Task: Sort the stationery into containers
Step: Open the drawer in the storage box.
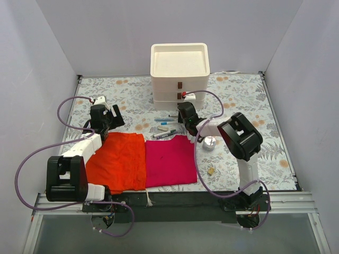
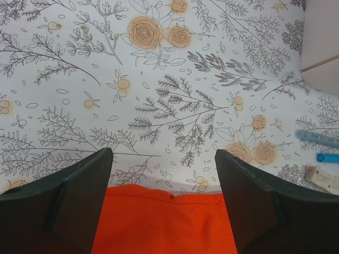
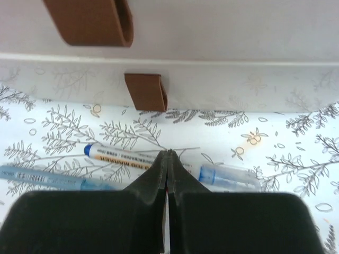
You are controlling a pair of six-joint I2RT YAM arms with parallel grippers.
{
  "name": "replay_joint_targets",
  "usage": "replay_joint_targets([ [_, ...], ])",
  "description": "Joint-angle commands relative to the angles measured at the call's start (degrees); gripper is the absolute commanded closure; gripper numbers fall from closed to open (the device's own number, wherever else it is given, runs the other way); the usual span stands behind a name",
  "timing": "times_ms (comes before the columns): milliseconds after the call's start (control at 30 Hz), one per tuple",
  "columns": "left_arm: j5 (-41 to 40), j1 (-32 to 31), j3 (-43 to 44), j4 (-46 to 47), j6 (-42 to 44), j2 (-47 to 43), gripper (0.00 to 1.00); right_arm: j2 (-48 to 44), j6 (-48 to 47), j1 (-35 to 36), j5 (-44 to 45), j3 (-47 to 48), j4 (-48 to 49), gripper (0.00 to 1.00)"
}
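The cream-white three-drawer unit (image 1: 179, 74) stands at the back, drawers shut; its brown pull tabs (image 3: 145, 91) fill the top of the right wrist view. Several pens (image 1: 167, 127) lie on the floral mat in front of it. My right gripper (image 1: 183, 120) is shut and empty, its tips (image 3: 168, 153) just above a white blue-capped marker (image 3: 122, 157), beside a blue pen (image 3: 47, 177). A small silvery item (image 1: 210, 143) and a tan piece (image 1: 211, 170) lie to the right. My left gripper (image 2: 164, 174) is open over the orange cloth's far edge.
An orange cloth (image 1: 117, 161) and a magenta cloth (image 1: 168, 161) lie side by side at the front. The orange cloth (image 2: 164, 222) lies under the left jaws. Pens (image 2: 318, 138) and the unit's corner (image 2: 320, 47) show at the right of the left wrist view. White walls enclose the table.
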Motion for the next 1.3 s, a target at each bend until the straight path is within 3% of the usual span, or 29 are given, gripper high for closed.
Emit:
replay_joint_targets([
  [0, 0.5, 0.3, 0.4, 2.4, -0.4, -0.9, 0.21, -5.5, -0.3, 1.1, -1.0, -2.8, 1.6, 0.99],
  [33, 0.5, 0.3, 0.4, 2.4, -0.5, -0.9, 0.21, -5.4, -1.7, 1.1, -1.6, -2.8, 2.5, 0.99],
  [133, 0.7, 0.3, 0.0, 2.7, -0.4, -1.0, 0.21, -3.4, -4.4, 1.2, -1.9, -1.4, 5.9, 0.64],
  [167, 0.6, 0.3, 0.0, 2.8, -0.3, -1.1, 0.21, -2.0, -5.0, 1.2, -1.7, -0.9, 6.6, 0.48],
  [233, 0.5, 0.3, -0.2, 2.6, -0.1, -1.2, 0.21, -0.7, -6.0, 1.1, -1.5, 0.9, 8.4, 0.38],
  [300, 0.2, 0.3, -0.2, 2.3, 0.0, -1.3, 0.21, 0.8, -6.4, 0.9, -1.1, 2.3, 8.8, 0.36],
  [467, 0.2, 0.4, 0.0, 2.2, -0.1, -0.9, 0.21, 2.5, -5.5, 0.5, 0.0, 4.9, 8.6, 0.45],
  [1100, 0.9, 0.8, 0.9, 3.6, -0.4, 1.4, 0.21, 5.1, 1.5, -3.7, -1.1, 9.3, 1.7, 0.63],
  [1133, 0.9, 0.9, 0.8, 3.6, -0.4, 1.5, 0.21, 5.0, 1.6, -3.7, -1.2, 9.3, 1.8, 0.69],
  [1167, 1.0, 0.9, 0.9, 3.7, -0.5, 1.6, 0.21, 4.9, 1.5, -3.7, -1.2, 9.1, 1.7, 0.87],
  [1200, 1.3, 0.9, 0.8, 3.7, -0.4, 1.7, 0.21, 4.9, 1.5, -3.7, -1.1, 9.1, 1.8, 0.98],
  [1267, 1.4, 0.9, 0.9, 3.7, -0.6, 1.9, 0.21, 4.5, 0.5, -3.5, -2.1, 8.4, 2.6, 0.99],
])
